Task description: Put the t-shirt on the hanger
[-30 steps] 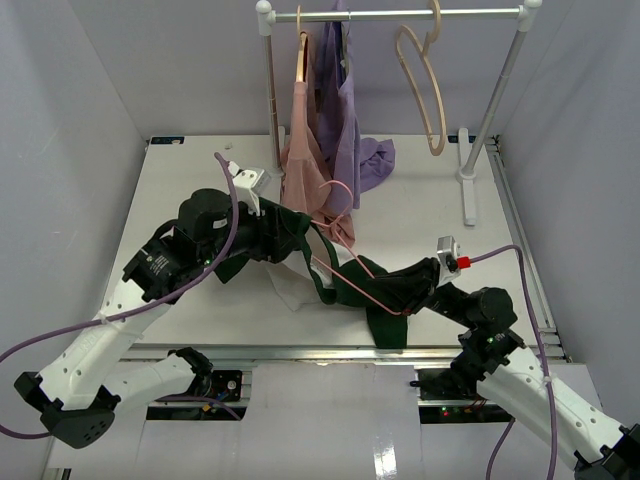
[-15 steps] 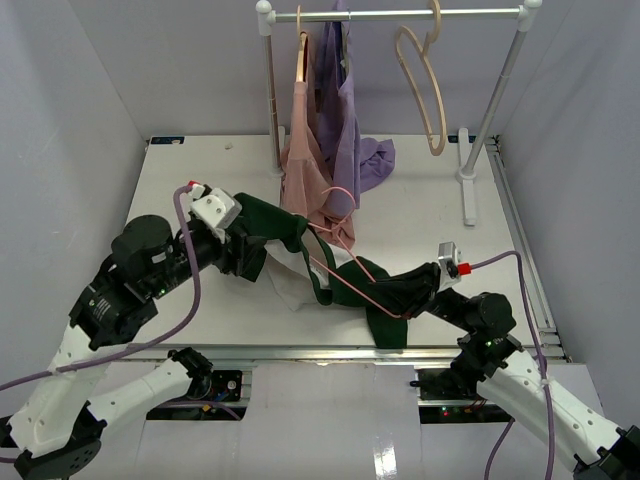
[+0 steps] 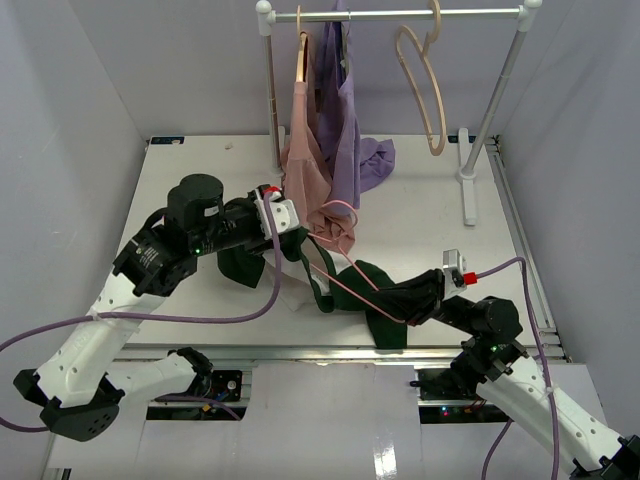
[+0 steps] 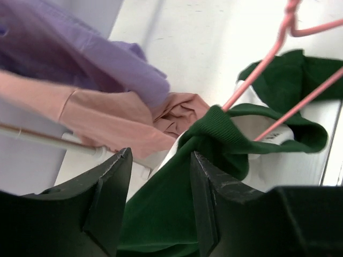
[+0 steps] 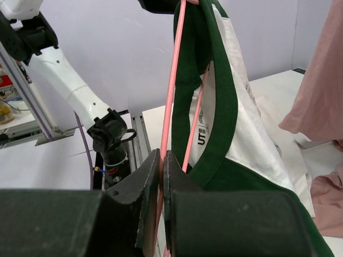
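Note:
The t-shirt (image 3: 385,325), dark green and cream, is held up in the air between the arms, its collar threaded over the thin pink hanger (image 3: 350,287). My right gripper (image 3: 415,305) is shut on the hanger's wire (image 5: 172,80) low down, with the t-shirt's collar and white body (image 5: 246,134) hanging beside it. My left gripper (image 3: 292,243) is at the shirt's upper end near the hanger's hook. In the left wrist view its jaws (image 4: 159,176) stand apart with green cloth (image 4: 155,225) lying between them, and the hanger (image 4: 252,66) runs just beyond.
A clothes rack (image 3: 400,14) stands at the back with a dusty-pink garment (image 3: 305,150), a lilac garment (image 3: 350,130) and a beige wooden hanger (image 3: 425,90) on it. Its white foot (image 3: 468,190) lies on the right. Grey walls close both sides.
My left arm swung away to the left and came back right to the shirt's upper end by the hook, its jaws narrowing a little. The right gripper kept its hold on the hanger.

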Robot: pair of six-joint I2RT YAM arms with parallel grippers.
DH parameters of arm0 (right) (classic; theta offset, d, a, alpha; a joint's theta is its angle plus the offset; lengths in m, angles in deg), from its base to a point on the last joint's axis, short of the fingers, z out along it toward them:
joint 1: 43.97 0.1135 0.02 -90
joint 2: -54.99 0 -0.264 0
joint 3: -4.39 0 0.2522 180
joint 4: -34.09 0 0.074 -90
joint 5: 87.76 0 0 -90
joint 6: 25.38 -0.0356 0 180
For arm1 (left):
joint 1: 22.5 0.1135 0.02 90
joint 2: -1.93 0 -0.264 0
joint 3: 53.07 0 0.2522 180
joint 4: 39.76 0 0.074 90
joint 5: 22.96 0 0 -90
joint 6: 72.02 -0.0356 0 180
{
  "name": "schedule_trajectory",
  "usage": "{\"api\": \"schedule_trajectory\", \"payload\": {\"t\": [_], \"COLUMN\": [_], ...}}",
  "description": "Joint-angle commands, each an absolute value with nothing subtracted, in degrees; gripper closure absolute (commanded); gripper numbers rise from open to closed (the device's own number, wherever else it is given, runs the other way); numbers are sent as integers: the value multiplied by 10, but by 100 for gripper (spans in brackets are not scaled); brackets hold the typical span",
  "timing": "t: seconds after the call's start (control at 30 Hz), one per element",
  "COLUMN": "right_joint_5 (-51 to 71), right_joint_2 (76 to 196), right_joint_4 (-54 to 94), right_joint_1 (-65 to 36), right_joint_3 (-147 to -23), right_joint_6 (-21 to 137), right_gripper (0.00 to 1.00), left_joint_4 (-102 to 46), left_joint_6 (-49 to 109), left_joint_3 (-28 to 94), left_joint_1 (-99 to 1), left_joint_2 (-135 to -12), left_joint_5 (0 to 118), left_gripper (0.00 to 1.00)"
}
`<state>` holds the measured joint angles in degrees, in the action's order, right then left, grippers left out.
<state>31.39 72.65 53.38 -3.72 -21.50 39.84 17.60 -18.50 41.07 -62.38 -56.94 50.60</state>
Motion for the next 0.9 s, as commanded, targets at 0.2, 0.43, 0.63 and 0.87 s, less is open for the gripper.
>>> {"api": "schedule_trajectory", "payload": {"t": [0.2,0.43,0.63,0.87], "right_joint_5": [350,344,348,352], "right_joint_2": [684,696,723,751], "right_joint_4": [554,558,568,589], "right_joint_1": [-34,-34,-34,-35], "right_joint_3": [-252,-258,-268,-275], "right_joint_6": [434,439,437,430], "right_gripper": [92,92,92,92], "left_joint_4": [354,371,363,365], "left_joint_6": [-274,-258,-253,-238], "left_joint_3": [490,474,461,453], "left_joint_1": [-625,-625,-625,-627], "left_joint_2": [-625,-624,-627,-628], "left_joint_5": [251,170,174,171], "left_gripper": [50,59,66,70]}}
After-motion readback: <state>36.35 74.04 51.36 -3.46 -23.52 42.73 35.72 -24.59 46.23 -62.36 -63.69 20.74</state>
